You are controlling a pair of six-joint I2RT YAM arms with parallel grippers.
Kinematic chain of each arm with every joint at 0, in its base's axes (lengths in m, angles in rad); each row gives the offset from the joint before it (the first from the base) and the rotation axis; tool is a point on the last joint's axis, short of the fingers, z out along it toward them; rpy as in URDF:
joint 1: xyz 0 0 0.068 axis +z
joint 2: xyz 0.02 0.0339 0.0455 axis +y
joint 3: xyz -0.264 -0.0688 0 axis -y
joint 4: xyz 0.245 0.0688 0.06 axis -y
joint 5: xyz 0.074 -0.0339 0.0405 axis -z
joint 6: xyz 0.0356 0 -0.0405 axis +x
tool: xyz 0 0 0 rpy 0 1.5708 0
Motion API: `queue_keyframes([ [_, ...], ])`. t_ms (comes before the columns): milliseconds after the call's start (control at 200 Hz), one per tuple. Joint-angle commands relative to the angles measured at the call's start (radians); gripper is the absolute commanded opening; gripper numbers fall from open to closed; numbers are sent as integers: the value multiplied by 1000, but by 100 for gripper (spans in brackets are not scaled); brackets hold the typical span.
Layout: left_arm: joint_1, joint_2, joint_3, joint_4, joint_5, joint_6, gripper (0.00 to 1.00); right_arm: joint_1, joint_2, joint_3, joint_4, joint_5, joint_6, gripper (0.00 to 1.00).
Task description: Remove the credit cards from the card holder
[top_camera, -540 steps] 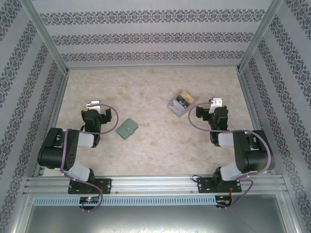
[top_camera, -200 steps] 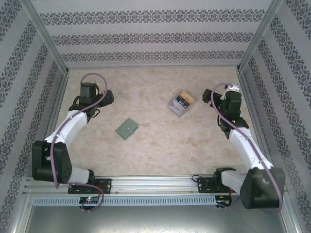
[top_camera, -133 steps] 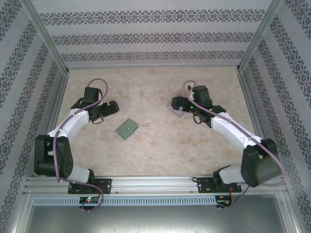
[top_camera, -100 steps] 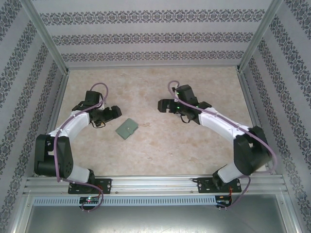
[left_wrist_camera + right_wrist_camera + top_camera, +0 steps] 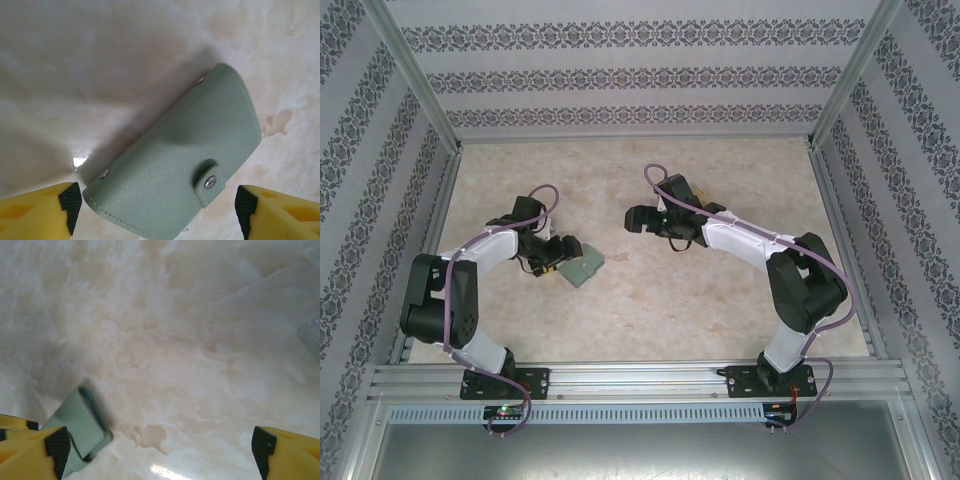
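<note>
Left to right: the left fingers (image 5: 35, 212) stand apart, one on each side of the card holder (image 5: 180, 170), close to it but not plainly touching. The holder lies flat on the tabletop (image 5: 650, 310), left of its middle and well clear of every edge. Its closure tab (image 5: 200, 192) is fastened by its snap (image 5: 210, 183), so the job looks barely begun. No credit cards have come out of it as far as can be seen, and unfastening the tab, spreading the fold and drawing the cards out all remain.

The holder is a soft sage-green bifold with a fine leather-like grain, rounded corners and a neat line of stitching round the rim. Two small metal studs (image 5: 104, 173) sit along one long side. It looks limp enough to flex under a pinch.

Further right, the right fingers (image 5: 287, 450) hang spread wide over bare tabletop near the holder, holding nothing. Both pairs are yellow with black pads. The surface beneath is pale cream, marbled and glossy — likely slippery.
</note>
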Motion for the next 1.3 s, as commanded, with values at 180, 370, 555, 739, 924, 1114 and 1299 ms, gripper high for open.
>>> queue_keyframes([
  [180,-54,10,9,-34,69,32,86,20,15,7,29,0,67,94],
  [370,-136,28,3,57,131,12,83,17,7,-1,23,10,77,95],
  [555,-234,120,67,160,126,-72,76,0,-22,-41,14,16,92,93],
  [739,-248,143,96,193,82,-126,68,-8,-62,-86,-7,5,71,88],
  [924,-215,64,48,186,32,-152,69,25,-45,-67,-40,-30,-5,80],
  [1114,-170,4,-21,249,28,-222,64,74,50,19,-80,-72,-32,61],
  [1299,-155,32,-57,304,66,-296,54,112,139,92,-120,-91,-40,48],
])
